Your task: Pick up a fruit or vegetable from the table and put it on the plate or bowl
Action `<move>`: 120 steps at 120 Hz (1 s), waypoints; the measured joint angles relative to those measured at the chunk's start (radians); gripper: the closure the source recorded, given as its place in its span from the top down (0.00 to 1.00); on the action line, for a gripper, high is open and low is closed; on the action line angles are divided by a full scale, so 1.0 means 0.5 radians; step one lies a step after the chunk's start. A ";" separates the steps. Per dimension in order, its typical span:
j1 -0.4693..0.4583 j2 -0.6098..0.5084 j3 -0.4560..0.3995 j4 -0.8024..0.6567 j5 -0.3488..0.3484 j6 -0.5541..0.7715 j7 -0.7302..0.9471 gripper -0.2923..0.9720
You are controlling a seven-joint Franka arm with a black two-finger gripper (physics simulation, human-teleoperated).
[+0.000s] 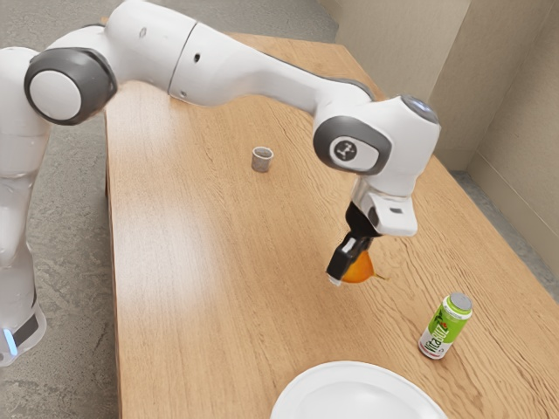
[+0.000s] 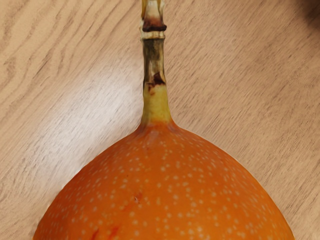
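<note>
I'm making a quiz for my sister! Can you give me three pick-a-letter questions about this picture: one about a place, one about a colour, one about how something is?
1. How is the white plate? A bare; B piled with fruit; C cracked in two.
2. Where is the orange fruit? A on the plate; B at the pincer; C on the floor.
3. What colour is the bottle mostly? A red; B green; C blue.
Answers: 1 A, its visible part holds nothing; 2 B, the pincer is right at it, away from the plate; 3 B, its body is green.
</note>
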 joint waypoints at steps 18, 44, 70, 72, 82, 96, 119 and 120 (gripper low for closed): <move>-0.001 0.002 -0.251 0.011 0.039 0.024 -0.017 0.45; -0.335 0.100 -0.338 0.225 0.136 0.038 -0.057 0.45; -0.782 0.455 -0.147 0.738 0.209 -0.009 -0.088 0.45; -0.794 0.473 -0.146 0.768 0.213 -0.014 -0.090 0.45; -0.833 0.514 -0.142 0.844 0.228 -0.034 -0.098 0.45; -0.858 0.524 -0.144 0.862 0.251 -0.054 -0.105 0.60; -0.863 0.520 -0.148 0.863 0.263 -0.071 -0.113 0.73; -0.863 0.520 -0.149 0.862 0.263 -0.072 -0.113 0.73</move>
